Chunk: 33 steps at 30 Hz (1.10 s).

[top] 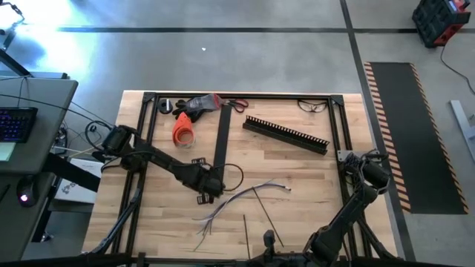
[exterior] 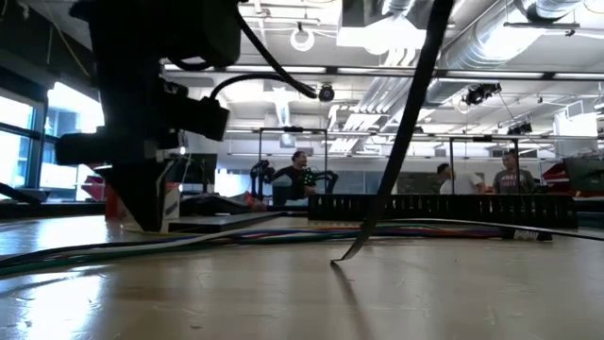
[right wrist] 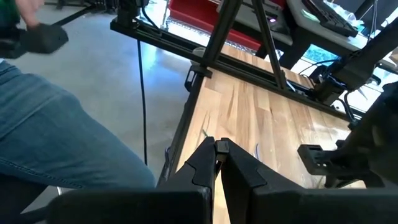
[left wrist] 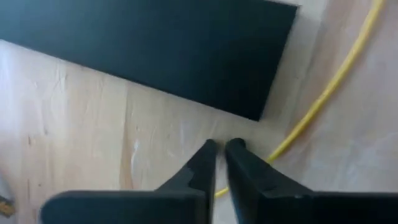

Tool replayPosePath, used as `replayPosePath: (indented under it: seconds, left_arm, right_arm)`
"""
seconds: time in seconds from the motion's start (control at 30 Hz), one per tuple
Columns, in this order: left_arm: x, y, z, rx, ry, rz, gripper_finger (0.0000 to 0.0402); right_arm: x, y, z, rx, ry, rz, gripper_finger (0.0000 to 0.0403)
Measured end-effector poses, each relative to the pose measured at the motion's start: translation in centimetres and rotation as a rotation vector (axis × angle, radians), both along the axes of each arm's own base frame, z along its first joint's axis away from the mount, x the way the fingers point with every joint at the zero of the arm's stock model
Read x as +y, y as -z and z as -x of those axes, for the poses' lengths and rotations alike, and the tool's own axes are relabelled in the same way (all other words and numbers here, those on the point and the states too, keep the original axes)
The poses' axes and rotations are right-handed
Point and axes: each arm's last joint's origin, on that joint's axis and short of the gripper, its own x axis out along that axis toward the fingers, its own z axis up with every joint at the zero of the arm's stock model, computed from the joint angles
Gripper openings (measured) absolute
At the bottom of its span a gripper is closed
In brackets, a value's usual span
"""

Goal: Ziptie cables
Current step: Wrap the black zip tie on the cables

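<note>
The cables point(top: 237, 199), thin limp wires in mixed colours, fan out at lower centre of the pale grained wooden table point(top: 312, 178). The left gripper point(top: 210, 189), fingers nearly together around nothing visible, sits at the foot of a flat matte black strip point(top: 220, 137). Its wrist view shows a thin yellow wire point(left wrist: 329, 87) curving just beside the fingertips. The right gripper point(right wrist: 217, 148) is closed, empty, at the table's edge.

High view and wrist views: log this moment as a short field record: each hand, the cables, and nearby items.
left hand: low over the table's middle, at the flat black strip's near end; fingers nearly together, nothing seen held
right hand: shut, empty, at the middle of the table's near edge
cables: loose on the wood, ends splayed, not tied
slotted channel: lying far right of centre
</note>
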Motion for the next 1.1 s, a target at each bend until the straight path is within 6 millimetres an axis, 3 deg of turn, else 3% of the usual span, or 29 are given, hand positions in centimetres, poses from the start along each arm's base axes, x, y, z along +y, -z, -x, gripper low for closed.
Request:
replayPosePath:
  seconds: [0.17,0.3,0.37,0.47,0.63,0.93,1.1]
  left_arm:
    - [0.0,0.8,0.5,0.042,-0.033,0.194,0.001]
    - [-2.7,-1.0,1.0,0.066,0.068,0.45,0.0003]
    - [-3.8,-3.0,1.0,-0.002,0.137,0.508,0.0002]
    - [-4.6,-5.1,0.9,-0.146,0.18,0.476,0.0005]
    - [-5.2,-5.5,0.9,-0.281,0.121,0.312,0.0012]
    - [-6.7,0.0,0.0,-0.279,0.066,0.319,0.0134]
    - [-6.8,1.3,-0.5,-0.285,-0.003,0.311,0.0197]
  right_arm:
    - [-0.1,0.0,-0.2,-0.005,0.004,0.001,0.0]
    - [-0.5,-0.1,-0.6,-0.01,0.016,0.007,0.0]
    - [-0.8,-0.1,-0.9,-0.009,0.024,0.009,0.0]
    - [-1.1,-0.1,-1.3,-0.008,0.036,0.009,0.0]
    - [-0.9,0.0,-1.1,0.002,-0.008,0.045,0.0]
    - [0.0,0.9,0.9,0.009,0.123,0.036,0.0]
    - [0.4,1.0,1.5,-0.007,0.141,0.036,0.0]
